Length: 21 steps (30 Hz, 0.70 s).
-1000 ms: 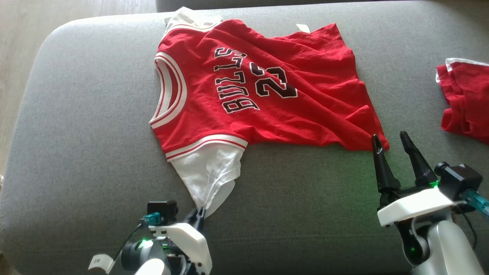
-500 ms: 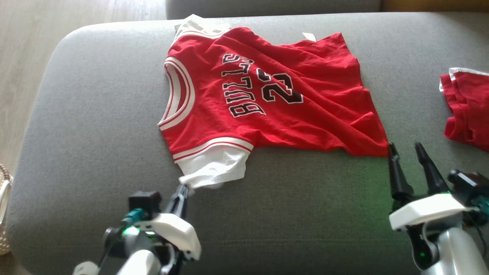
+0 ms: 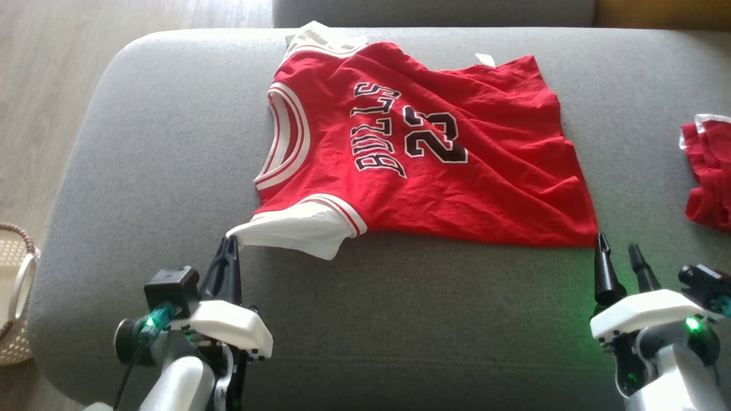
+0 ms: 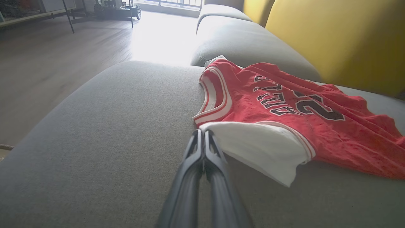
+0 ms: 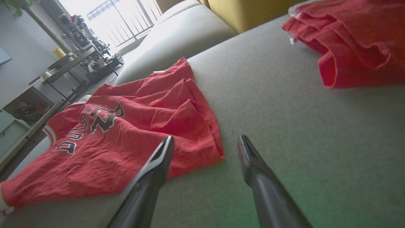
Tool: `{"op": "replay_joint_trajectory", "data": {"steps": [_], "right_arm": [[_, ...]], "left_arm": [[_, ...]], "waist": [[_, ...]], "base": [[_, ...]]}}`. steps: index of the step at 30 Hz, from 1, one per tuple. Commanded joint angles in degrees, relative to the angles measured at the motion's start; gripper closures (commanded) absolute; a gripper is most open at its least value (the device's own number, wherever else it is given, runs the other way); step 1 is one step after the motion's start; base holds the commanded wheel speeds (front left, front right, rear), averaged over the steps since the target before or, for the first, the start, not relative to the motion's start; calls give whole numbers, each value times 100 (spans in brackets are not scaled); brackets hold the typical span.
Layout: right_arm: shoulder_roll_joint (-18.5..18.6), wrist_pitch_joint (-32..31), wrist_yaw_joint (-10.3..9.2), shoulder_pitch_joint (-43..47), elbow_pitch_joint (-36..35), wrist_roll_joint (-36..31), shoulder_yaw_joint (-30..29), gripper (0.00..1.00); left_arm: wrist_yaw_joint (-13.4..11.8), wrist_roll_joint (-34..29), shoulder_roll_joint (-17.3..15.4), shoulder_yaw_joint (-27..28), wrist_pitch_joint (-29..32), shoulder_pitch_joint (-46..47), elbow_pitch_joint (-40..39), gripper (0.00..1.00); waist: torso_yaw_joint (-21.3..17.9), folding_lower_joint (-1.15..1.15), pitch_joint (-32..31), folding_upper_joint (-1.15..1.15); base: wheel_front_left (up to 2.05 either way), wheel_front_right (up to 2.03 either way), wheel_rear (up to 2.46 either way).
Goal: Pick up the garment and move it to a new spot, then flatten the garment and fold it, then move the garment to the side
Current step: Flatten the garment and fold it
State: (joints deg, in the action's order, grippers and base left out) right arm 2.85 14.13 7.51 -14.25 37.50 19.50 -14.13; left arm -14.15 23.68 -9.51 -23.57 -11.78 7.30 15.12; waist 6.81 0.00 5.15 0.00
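A red Bulls jersey (image 3: 434, 148) is lying face-up and wrinkled across the grey sofa cushion (image 3: 143, 142). Its long axis is running side to side in front of the robot, with the neckline pointing toward the robot's left and the hem toward its right. The left gripper (image 3: 231, 240) is sitting at the near left corner of the jersey, its two dark fingers pressed tight together on the tip of the white sleeve (image 3: 297, 231). The sleeve is stretching out toward it and lifting slightly off the cushion in the left wrist view (image 4: 253, 148). The right gripper (image 3: 617, 244) is waiting at the opposite end with its fingers spread wide and holding nothing. The jersey's near hem corner is lying just ahead of them, and in the right wrist view (image 5: 205, 139) that corner is falling between the two fingers; whether either one is touching the cloth cannot be told. The right arm is therefore the nearer one for taking the hem, likely the next grip needed to pull the jersey flat. A second red garment (image 3: 708, 177) is lying crumpled well apart at the right edge, and a wicker basket (image 3: 17, 297) is standing on the floor to the left.
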Motion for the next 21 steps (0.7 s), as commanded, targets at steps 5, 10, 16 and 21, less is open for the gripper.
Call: {"op": "replay_joint_trajectory", "data": {"steps": [5,10,16,21], "right_arm": [[3,58,-2,-624,897,252,-133,0],[3,82,-2,-908,1266,216,-247,0],[3,85,-2,-1038,1382,176,-262,0],[3,77,-2,-1165,1716,472,36,100]], "left_arm": [[-35,-97,-103,136,-101,158,-235,100],[-35,-99,-78,87,-126,173,-230,100],[-27,-97,-54,51,-150,225,-189,100],[-26,-91,-35,36,-166,263,-157,100]], "waist": [[160,0,79,0],[229,0,192,0],[277,0,260,0],[299,0,266,0]], "base": [[0,0,0],[0,0,0],[0,0,0],[0,0,0]]}}
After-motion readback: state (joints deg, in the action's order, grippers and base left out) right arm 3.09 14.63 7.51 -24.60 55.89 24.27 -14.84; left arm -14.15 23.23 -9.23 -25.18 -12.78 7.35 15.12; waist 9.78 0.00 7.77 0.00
